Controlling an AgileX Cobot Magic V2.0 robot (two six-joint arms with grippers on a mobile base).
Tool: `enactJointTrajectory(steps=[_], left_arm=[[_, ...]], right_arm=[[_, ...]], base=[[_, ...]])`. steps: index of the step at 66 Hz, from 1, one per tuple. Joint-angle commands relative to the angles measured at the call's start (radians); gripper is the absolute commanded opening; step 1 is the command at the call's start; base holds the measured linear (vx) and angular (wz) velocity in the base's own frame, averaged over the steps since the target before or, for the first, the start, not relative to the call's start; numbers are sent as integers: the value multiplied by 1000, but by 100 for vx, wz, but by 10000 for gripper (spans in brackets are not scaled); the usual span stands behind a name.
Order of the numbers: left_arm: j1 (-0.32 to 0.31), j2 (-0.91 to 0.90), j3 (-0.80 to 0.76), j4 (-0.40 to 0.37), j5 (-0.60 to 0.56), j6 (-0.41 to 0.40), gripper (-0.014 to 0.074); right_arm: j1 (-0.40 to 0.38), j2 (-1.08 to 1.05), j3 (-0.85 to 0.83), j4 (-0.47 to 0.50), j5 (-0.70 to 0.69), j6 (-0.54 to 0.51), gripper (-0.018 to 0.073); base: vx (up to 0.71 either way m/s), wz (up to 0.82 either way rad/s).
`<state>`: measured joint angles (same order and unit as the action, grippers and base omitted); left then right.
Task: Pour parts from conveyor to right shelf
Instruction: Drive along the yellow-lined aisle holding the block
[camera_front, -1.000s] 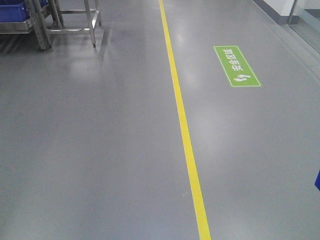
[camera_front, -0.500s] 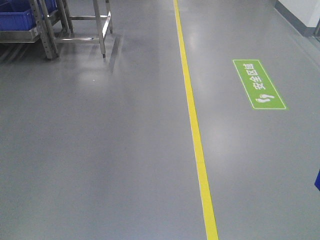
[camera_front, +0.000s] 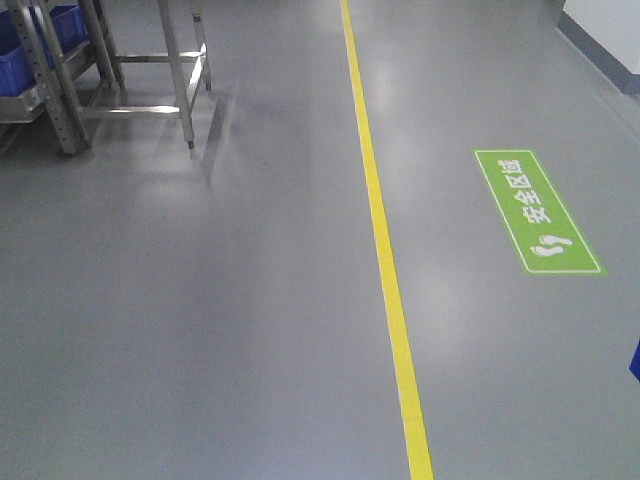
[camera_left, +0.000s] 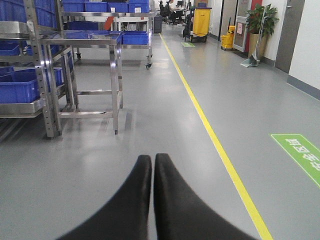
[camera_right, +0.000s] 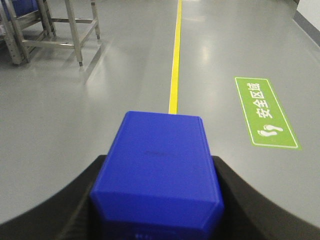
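The rack (camera_left: 46, 95) with blue crates (camera_left: 20, 89) sits far left, but I'd steer the base straight ahead, slow, keeping the block (camera_right: 157, 150) level. The left pincer (camera_left: 151, 165) is pinched together, empty. The right pincer (camera_right: 157, 172) clamps the block. The floor (camera_front: 200, 300) is smooth glossy grey, with a yellow line (camera_front: 385, 270) and a green sign (camera_front: 537, 212) to the right.

Bright, even overhead light. Pale glare patches sit on the grey floor (camera_front: 250, 300), with a faint shadow beside the steel frame (camera_front: 150, 58). Close to the lens, the blue block (camera_right: 157, 170) blurs.
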<state>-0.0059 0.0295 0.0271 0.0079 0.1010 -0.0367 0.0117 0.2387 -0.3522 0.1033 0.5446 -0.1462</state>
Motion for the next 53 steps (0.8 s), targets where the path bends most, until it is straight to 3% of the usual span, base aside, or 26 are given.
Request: enactJointTrajectory(steps=[1, 53], left_arm=[[4, 17, -20, -8, -79, -8, -6], [4, 17, -20, -8, -79, -8, -6]], right_arm=[[-5, 16, -29, 0, -75, -5, -5], [-5, 16, -29, 0, -75, -5, -5]], base=[[70, -2], [74, -2]])
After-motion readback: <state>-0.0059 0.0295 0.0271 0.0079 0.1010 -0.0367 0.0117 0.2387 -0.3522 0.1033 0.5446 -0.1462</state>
